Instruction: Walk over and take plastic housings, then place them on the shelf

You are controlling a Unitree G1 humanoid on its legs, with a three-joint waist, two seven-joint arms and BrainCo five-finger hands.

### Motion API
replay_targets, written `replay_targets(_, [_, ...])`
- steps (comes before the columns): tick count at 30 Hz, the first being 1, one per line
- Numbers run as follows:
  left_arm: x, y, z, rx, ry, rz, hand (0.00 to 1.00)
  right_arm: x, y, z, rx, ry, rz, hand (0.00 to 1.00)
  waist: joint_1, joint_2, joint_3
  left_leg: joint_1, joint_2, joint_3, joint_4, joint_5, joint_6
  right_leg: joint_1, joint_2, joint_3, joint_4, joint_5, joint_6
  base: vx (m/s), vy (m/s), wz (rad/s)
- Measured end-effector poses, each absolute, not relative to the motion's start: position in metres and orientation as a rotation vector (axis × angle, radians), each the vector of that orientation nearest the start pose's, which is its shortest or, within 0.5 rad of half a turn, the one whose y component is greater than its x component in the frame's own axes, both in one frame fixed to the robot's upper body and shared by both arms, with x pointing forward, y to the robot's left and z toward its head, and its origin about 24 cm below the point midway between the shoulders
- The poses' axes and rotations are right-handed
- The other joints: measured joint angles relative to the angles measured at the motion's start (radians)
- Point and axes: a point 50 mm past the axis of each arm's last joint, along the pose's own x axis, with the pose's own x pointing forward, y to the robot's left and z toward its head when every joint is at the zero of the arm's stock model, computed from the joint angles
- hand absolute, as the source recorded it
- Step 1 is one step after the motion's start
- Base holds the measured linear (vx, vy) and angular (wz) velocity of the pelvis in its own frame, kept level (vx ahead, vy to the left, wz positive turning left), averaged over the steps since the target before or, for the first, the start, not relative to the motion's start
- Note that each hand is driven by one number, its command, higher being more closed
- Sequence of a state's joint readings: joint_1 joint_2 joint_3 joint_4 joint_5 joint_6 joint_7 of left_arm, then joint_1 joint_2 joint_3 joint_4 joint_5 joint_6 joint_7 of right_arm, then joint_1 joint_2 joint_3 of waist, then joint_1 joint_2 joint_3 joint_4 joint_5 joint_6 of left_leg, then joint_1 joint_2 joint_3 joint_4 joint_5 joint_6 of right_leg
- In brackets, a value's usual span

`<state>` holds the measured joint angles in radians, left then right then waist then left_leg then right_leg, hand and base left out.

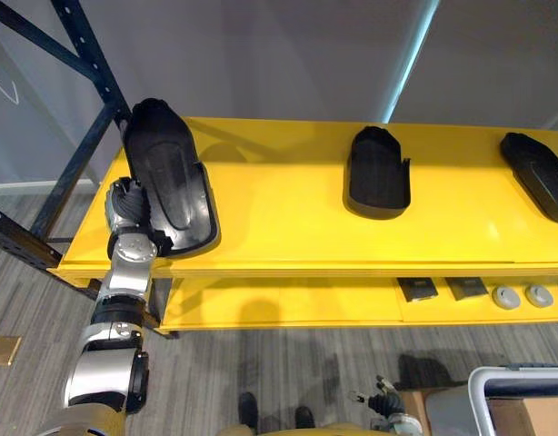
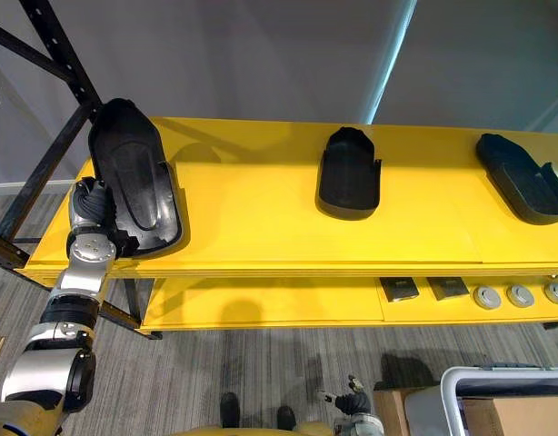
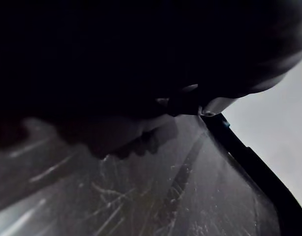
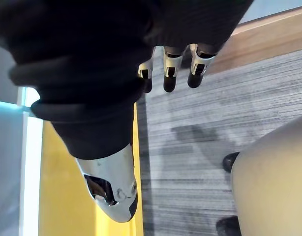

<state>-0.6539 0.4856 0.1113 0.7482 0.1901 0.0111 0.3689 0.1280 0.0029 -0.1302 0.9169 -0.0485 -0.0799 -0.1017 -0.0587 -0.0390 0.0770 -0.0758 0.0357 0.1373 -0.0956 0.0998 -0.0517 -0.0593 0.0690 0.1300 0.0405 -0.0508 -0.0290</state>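
The left hand [image 1: 126, 205] is tucked against the near end of a big black plastic housing [image 1: 168, 173], a long shoe-shaped shell with a raised rim. From where I stand the shell hides the hand's grip, so I cannot tell whether it clasps the piece or merely props it. In the left wrist view the housing's scratched dark surface sits right up against the hand. This housing is at the left end of the bright yellow metal shelf [image 1: 288, 218], open side up. Its near end is at the shelf's front edge and its far end points to the back left corner, by the dark blue steel rack post [image 1: 86, 54]

The right hand [image 4: 169, 69] hangs low at the robot's side above the grey striped carpet [image 4: 200, 128], its fingers loose, nearly straight and a little apart, with nothing in them

Farther along the same shelf top lies a second, shorter black plastic housing [image 1: 379, 174] near the middle, and a third black housing [image 1: 538, 174] at the right end. All three are well apart from one another. On the lower yellow level [image 1: 279, 304], towards the right, two small dark square parts [image 1: 417, 290] sit side by side, with a row of pale grey round discs [image 2: 518, 294] just beside them. On the floor at the lower right stands a white-rimmed bin [image 1: 511, 374] with a brown cardboard box [image 1: 524, 420] in it
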Motion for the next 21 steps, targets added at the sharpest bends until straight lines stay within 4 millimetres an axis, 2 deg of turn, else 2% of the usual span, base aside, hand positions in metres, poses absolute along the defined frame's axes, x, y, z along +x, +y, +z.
replay_targets(1, [0.353, 0.294, 0.121, 0.567, -0.016, 0.586, 1.0, 0.11, -0.177, -0.151, -0.027, 0.959, -0.224, 0.0, -0.01, 0.0, 0.001, 0.0, -0.001, 0.0, 0.0, 0.0, 0.0, 0.0, -0.001, 0.001, 0.0, 0.0, 0.0, 0.0, 0.0, 0.0])
replay_targets(2, [0.353, 0.294, 0.121, 0.568, -0.015, 0.585, 0.0, 0.11, -0.177, -0.151, -0.026, 0.957, -0.224, 0.0, -0.013, 0.0, 0.001, 0.0, -0.002, 0.0, 0.0, 0.0, 0.0, -0.001, -0.002, 0.002, 0.0, 0.0, 0.0, 0.01, 0.009, -0.04])
replay_targets(6, [0.356, 0.287, 0.12, 0.59, -0.017, 0.537, 0.0, 0.111, -0.177, -0.151, -0.026, 0.953, -0.224, 0.0, -0.015, -0.001, 0.002, -0.013, -0.002, 0.0, 0.0, 0.0, 0.0, -0.015, -0.002, 0.005, 0.002, 0.0, 0.0, 0.01, 0.003, -0.02])
replay_targets(13, [0.356, 0.287, 0.121, 0.569, -0.021, 0.54, 0.0, 0.112, -0.176, -0.15, -0.027, 0.946, -0.225, 0.0, -0.022, -0.003, 0.003, -0.006, -0.002, -0.017, 0.0, 0.0, 0.0, -0.012, -0.001, 0.008, 0.006, 0.0, 0.0, 0.02, -0.007, -0.02])
replay_targets(17, [0.362, 0.286, 0.128, 0.559, -0.033, 0.551, 0.0, 0.114, -0.176, -0.149, -0.027, 0.938, -0.222, 0.0, -0.037, -0.011, 0.011, 0.001, -0.002, -0.035, 0.0, 0.0, 0.0, -0.008, -0.002, 0.006, 0.011, 0.001, 0.0, 0.0, 0.0, 0.0])
replay_targets(21, [0.365, 0.281, 0.14, 0.546, -0.084, 0.575, 0.0, 0.115, -0.176, -0.149, -0.027, 0.935, -0.223, 0.0, -0.038, -0.017, 0.015, 0.004, -0.002, -0.035, 0.0, 0.0, 0.0, -0.007, -0.004, 0.006, 0.01, 0.003, 0.002, 0.0, 0.0, 0.0])
